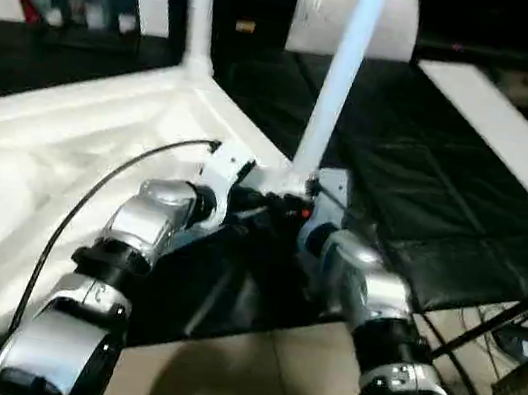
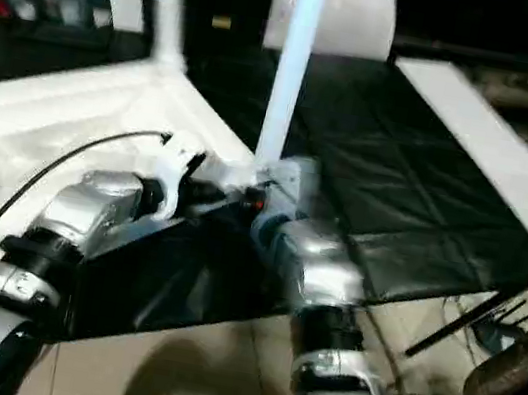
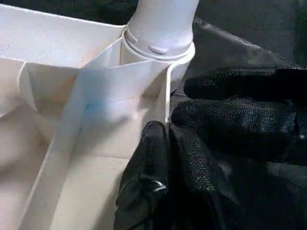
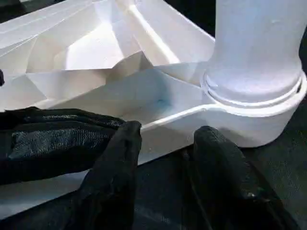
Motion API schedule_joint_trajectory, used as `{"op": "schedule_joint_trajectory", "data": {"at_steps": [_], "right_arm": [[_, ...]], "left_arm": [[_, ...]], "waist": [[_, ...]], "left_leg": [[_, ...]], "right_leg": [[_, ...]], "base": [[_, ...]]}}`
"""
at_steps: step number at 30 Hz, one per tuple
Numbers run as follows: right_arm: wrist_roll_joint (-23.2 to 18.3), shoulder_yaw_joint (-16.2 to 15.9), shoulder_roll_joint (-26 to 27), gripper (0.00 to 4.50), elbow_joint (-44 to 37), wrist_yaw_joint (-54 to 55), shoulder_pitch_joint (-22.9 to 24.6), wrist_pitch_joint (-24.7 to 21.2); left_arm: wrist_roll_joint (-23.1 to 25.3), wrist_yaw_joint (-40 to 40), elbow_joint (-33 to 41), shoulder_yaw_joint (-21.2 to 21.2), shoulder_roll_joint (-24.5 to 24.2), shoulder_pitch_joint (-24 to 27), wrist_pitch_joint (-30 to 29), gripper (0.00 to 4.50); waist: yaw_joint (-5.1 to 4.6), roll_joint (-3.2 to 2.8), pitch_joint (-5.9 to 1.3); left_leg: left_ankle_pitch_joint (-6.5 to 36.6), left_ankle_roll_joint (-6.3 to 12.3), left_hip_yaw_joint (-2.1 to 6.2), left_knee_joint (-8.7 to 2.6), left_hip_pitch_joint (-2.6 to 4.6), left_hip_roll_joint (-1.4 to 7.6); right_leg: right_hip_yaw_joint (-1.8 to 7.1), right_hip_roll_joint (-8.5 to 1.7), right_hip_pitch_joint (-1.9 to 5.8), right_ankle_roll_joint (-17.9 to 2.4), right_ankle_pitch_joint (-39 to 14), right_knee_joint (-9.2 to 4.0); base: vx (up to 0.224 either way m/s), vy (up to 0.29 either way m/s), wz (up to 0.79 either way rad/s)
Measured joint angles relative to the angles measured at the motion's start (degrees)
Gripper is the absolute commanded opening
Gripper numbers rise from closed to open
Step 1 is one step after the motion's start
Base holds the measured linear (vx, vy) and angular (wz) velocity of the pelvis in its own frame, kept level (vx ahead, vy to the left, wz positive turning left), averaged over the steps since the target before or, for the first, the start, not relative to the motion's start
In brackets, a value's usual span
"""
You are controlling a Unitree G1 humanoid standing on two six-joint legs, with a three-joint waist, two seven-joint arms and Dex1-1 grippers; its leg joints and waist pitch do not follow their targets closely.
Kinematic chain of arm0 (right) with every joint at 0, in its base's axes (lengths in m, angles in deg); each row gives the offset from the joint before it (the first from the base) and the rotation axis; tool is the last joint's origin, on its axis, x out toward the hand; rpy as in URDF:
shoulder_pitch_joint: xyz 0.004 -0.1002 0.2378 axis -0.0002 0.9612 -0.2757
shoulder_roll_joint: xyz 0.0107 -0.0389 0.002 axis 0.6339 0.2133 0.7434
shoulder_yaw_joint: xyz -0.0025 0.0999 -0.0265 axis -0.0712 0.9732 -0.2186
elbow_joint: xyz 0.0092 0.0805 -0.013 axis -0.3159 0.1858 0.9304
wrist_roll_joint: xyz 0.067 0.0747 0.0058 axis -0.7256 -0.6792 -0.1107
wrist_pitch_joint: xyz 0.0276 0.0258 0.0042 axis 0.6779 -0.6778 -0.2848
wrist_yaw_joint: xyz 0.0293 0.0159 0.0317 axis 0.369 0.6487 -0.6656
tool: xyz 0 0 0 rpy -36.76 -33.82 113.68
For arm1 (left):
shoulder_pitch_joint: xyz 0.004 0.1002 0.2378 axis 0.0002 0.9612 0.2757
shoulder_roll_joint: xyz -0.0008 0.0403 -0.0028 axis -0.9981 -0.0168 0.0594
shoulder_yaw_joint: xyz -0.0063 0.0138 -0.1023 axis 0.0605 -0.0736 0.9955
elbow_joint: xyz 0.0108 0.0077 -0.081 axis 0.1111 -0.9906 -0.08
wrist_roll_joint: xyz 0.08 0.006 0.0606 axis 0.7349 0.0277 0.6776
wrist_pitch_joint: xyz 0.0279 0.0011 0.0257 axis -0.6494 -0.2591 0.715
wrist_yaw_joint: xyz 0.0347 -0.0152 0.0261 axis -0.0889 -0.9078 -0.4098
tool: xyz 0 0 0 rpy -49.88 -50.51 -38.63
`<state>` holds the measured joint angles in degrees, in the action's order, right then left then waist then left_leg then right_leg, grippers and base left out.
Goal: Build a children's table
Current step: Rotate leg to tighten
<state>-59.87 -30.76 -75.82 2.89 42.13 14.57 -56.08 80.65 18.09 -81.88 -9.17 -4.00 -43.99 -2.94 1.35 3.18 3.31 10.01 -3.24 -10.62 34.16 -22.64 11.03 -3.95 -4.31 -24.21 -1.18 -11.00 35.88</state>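
A black quilted mat (image 1: 428, 185) is covering a table, and the upturned white tabletop (image 1: 35, 169) is lying on it at the left with two legs standing up: one in the far corner (image 1: 200, 4), one in the near right corner (image 1: 340, 78). The left gripper (image 3: 168, 143) is pinching the tabletop's rim beside that near socket (image 4: 249, 110). The right gripper (image 4: 165, 139) is hovering half-open just beside the same rim, gripping nothing. If the near leg is sitting loosely, a nudge from either arm is likely to tip it out. No readable writing is showing anywhere.
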Motion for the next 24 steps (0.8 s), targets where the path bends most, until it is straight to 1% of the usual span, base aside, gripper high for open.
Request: {"op": "schedule_joint_trajectory", "data": {"at_steps": [1, 3, 6, 8, 11, 12, 13, 14, 16, 18, 21, 23, 24], "right_arm": [[0.15, -0.23, -0.39, 2.31, -0.07, -0.54, 0.11, 0.20], [0.50, -1.23, -1.57, 2.55, -0.57, -2.36, 0.94, 1.03], [0.53, -1.76, -2.97, 2.81, -2.38, -4.22, 2.66, 1.47], [0.44, -2.36, -4.37, 3.02, -4.19, -6.55, 4.16, 1.80], [-0.04, -3.40, -5.98, 3.11, -6.55, -9.70, 5.80, 1.89], [-0.15, -3.69, -6.78, 3.33, -7.88, -11.03, 6.61, 1.91], [-0.36, -3.94, -7.59, 3.44, -9.16, -12.24, 7.39, 1.91], [-0.94, -4.14, -9.06, 3.44, -11.44, -14.01, 8.66, 1.98], [-2.24, -3.41, -13.75, 3.63, -16.24, -17.08, 10.94, 2.14], [-3.60, -1.24, -17.34, 3.84, -20.74, -19.64, 13.41, 1.86], [-4.71, -0.21, -18.22, 4.08, -24.49, -21.12, 15.14, 1.01], [-5.49, -0.59, -18.07, 4.28, -25.73, -21.78, 16.17, 0.51], [-5.94, -0.74, -18.03, 4.28, -26.73, -22.12, 16.81, 0.13]], "left_arm": [[0.00, 0.71, 0.56, -0.35, -0.44, 0.33, 0.00, 0.00], [0.00, 3.46, 1.91, -1.65, -1.73, 1.35, 0.13, 0.00], [-0.04, 6.27, 2.12, -2.52, -3.20, 1.95, 1.01, 0.00], [-0.05, 8.12, 2.15, -3.22, -4.21, 2.27, 2.22, 0.00], [-0.07, 10.52, 2.15, -4.24, -5.42, 2.72, 4.63, 0.00], [-0.06, 11.67, 2.16, -4.72, -5.97, 2.72, 5.48, 0.00], [-0.01, 12.53, 2.16, -5.21, -6.58, 2.75, 6.21, 0.00], [0.21, 13.84, 2.16, -6.15, -7.62, 2.85, 7.44, 0.00], [0.94, 17.26, 2.06, -7.17, -10.80, 4.15, 11.08, 0.00], [1.93, 20.25, 1.24, -7.83, -13.83, 4.28, 15.10, 0.00], [3.51, 21.72, -0.53, -8.25, -15.59, 3.87, 18.86, 0.00], [4.14, 21.67, -1.75, -8.78, -15.78, 3.35, 20.65, 0.00], [4.30, 21.70, -2.74, -9.01, -15.77, 2.99, 21.87, 0.00]], "waist": [[0.14, 0.00, 0.00], [0.54, 0.00, 0.00], [0.75, -0.01, 0.01], [0.81, -0.01, 0.01], [0.82, 0.02, 0.03], [0.85, 0.02, 0.03], [0.94, 0.03, 0.03], [1.13, 0.05, 0.04], [1.34, 0.08, 0.06], [1.80, 0.15, 0.08], [1.82, 0.15, 0.08], [2.05, 0.15, 0.08], [2.07, 0.15, 0.08]], "left_leg": [[0.00, 0.00, -0.04, 0.00, 0.01, 0.00], [0.00, -0.01, -0.09, 0.02, 0.08, 0.01], [-0.01, -0.06, -0.10, 0.06, 0.26, 0.03], [0.00, -0.09, -0.10, 0.12, 0.31, 0.02], [-0.02, -0.21, -0.10, 0.14, 0.31, 0.02], [-0.02, -0.24, -0.09, 0.13, 0.32, 0.03], [0.01, -0.31, -0.09, 0.13, 0.33, 0.03], [0.01, -0.33, -0.09, 0.12, 0.33, 0.03], [0.01, -0.34, -0.08, 0.12, 0.44, 0.03], [0.02, -0.35, -0.07, 0.12, 0.66, 0.04], [0.01, -0.38, -0.07, 0.13, 0.88, 0.03], [0.01, -0.38, -0.06, 0.13, 0.93, 0.01], [0.01, -0.37, -0.06, 0.13, 0.93, 0.00]], "right_leg": [[0.01, -0.01, 0.00, 0.00, 0.00, -0.01], [0.03, -0.03, 0.06, 0.00, 0.00, -0.01], [0.06, -0.02, 0.25, -0.01, 0.02, 0.02], [0.08, -0.03, 0.33, 0.01, 0.07, 0.02], [0.10, -0.02, 0.32, 0.04, 0.18, 0.03], [0.10, -0.02, 0.33, 0.04, 0.19, 0.04], [0.10, -0.02, 0.34, 0.05, 0.20, 0.05], [0.09, -0.02, 0.34, 0.07, 0.21, 0.04], [0.11, -0.02, 0.45, 0.09, 0.21, 0.04], [0.11, 0.00, 0.65, 0.12, 0.20, 0.03], [0.13, -0.01, 0.86, 0.21, 0.24, 0.01], [0.13, -0.04, 0.97, 0.23, 0.25, -0.09], [0.14, -0.04, 1.02, 0.27, 0.26, -0.17]], "base": [[0.000, 0.000, 0.00], [0.000, 0.000, 0.00], [0.000, 0.000, 0.00], [0.000, 0.000, 0.00], [0.000, 0.000, 0.00], [0.000, 0.000, 0.00], [0.000, 0.000, 0.00], [0.000, 0.000, 0.00], [0.000, 0.000, 0.00], [0.000, 0.000, 0.00], [0.000, 0.000, 0.00], [0.000, 0.000, 0.00], [0.000, 0.000, 0.00]]}}
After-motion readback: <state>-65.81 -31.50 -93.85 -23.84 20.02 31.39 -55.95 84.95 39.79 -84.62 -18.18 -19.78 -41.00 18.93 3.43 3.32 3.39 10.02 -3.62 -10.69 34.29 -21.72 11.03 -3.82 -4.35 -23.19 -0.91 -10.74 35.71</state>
